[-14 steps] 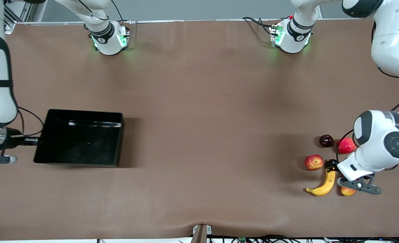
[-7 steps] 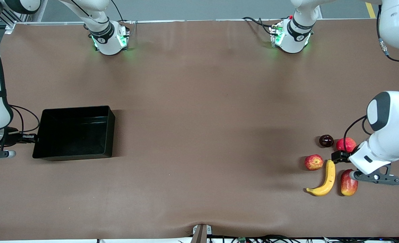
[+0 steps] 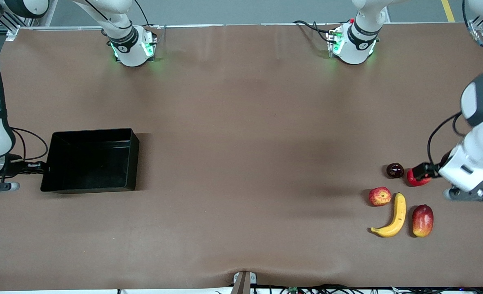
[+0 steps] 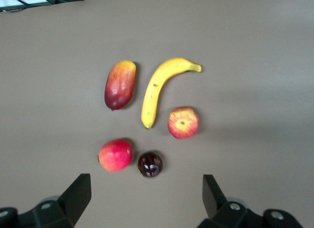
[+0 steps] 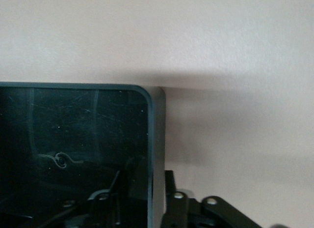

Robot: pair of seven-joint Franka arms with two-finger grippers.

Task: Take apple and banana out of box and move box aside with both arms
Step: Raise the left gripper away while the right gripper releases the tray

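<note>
Brown table point(image 3: 241, 163) carrying black tray point(image 3: 90, 161) at the right arm's end (fruits point(image 3: 396, 204) at the left arm's).

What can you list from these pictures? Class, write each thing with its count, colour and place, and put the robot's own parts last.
Tray: 1, black, right arm's end.
Banana: 1, yellow, left arm's end, between apple and mango.
Apple: 1, red-yellow, beside banana.
Mango: 1, red-yellow, beside banana.
Round fruit: 1, pinkish-red, under left gripper.
Small fruit: 1, dark, beside round fruit.
Table: 1, brown.
Left gripper: open, above fruits.
Right gripper: on the tray's wall.
</note>
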